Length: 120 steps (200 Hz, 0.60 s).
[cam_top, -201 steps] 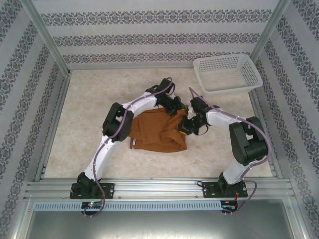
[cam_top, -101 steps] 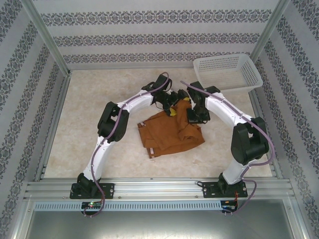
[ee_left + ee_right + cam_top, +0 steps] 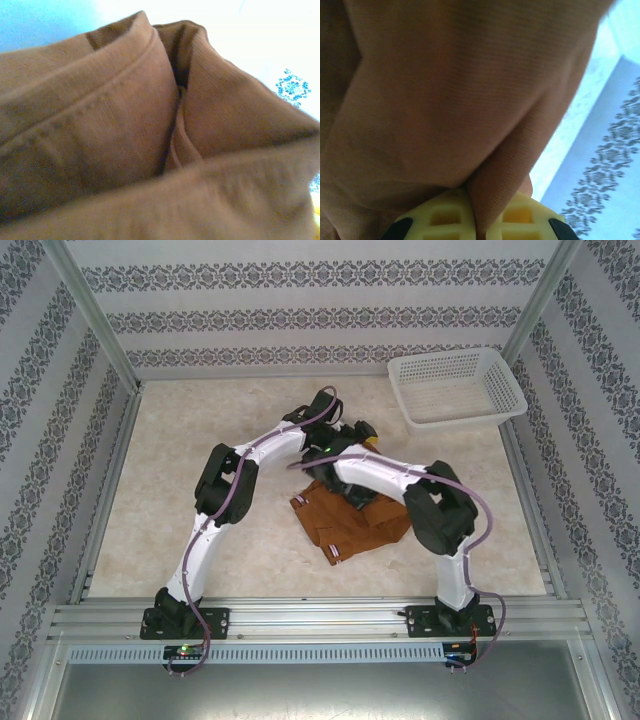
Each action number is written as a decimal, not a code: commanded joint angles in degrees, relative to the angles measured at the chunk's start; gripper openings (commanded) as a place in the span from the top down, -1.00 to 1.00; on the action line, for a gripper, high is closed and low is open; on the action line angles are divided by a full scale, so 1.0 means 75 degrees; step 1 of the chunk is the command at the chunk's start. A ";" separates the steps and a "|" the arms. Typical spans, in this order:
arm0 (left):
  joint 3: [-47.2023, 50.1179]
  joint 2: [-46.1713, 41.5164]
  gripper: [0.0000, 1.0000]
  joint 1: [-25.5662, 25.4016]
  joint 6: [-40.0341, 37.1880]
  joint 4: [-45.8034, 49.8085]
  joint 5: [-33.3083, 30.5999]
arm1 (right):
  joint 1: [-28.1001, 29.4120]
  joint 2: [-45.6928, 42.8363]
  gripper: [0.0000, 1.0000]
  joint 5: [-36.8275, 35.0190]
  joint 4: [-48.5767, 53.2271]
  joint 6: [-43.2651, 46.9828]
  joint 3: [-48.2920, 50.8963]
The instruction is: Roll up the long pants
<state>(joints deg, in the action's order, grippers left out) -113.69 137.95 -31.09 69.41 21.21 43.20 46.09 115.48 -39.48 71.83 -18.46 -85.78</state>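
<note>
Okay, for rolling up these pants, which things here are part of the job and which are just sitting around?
Part of the job:
- long pants, rust-brown, bunched between the arms
- right gripper, pinched shut on a fold of the cloth

Just lying about:
- white mesh basket, far right, apart from the pants

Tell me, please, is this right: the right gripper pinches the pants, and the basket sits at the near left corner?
No: the top view shows the basket at the far right corner. The right gripper does pinch the pants.
</note>
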 commanded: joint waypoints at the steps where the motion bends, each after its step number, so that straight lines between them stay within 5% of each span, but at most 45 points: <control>1: 0.0041 -0.0258 -1.00 0.0029 -0.0123 -0.0074 0.0064 | 0.0674 0.0211 1.00 -0.0621 -0.0067 -0.0394 0.0259; 61: 0.0098 -0.0191 -0.93 0.0032 0.0001 -0.0201 0.0097 | 0.1246 0.0422 1.00 0.0114 -0.0623 -0.0419 0.0321; 66: 0.0114 -0.0185 -0.62 0.0026 -0.0005 -0.0203 0.0110 | 0.1250 0.0352 1.00 0.0236 -0.0708 -0.0384 0.0343; 76: 0.0113 -0.0193 0.63 0.0026 -0.0006 -0.0134 0.0089 | 0.1186 0.0175 1.00 0.0584 -0.0837 -0.0296 0.0346; 80: 0.0107 -0.0194 0.97 0.0031 -0.0028 -0.0070 0.0059 | 0.1143 0.0092 1.00 0.0691 -0.0859 -0.0272 0.0328; 89: 0.0100 -0.0193 1.00 0.0023 -0.0092 0.0027 0.0017 | 0.1008 -0.0077 0.99 0.0978 -0.0795 -0.0261 0.0234; 101: 0.0099 -0.0191 1.00 0.0032 -0.0128 0.0019 0.0057 | 0.0628 -0.0346 0.64 0.1589 -0.0547 -0.0345 -0.0062; 113: 0.0110 -0.0200 1.00 0.0022 -0.0141 0.0025 0.0082 | 0.0150 -0.0855 -0.31 0.2362 -0.0593 -0.0282 -0.0217; 120: 0.0117 -0.0211 1.00 0.0032 -0.0155 0.0031 0.0076 | -0.0171 -0.1177 -0.64 0.2798 -0.0592 -0.0304 -0.0297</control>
<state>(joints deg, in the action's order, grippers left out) -112.60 137.95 -31.09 69.14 22.81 43.22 50.54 114.48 -33.82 69.14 -21.04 -84.97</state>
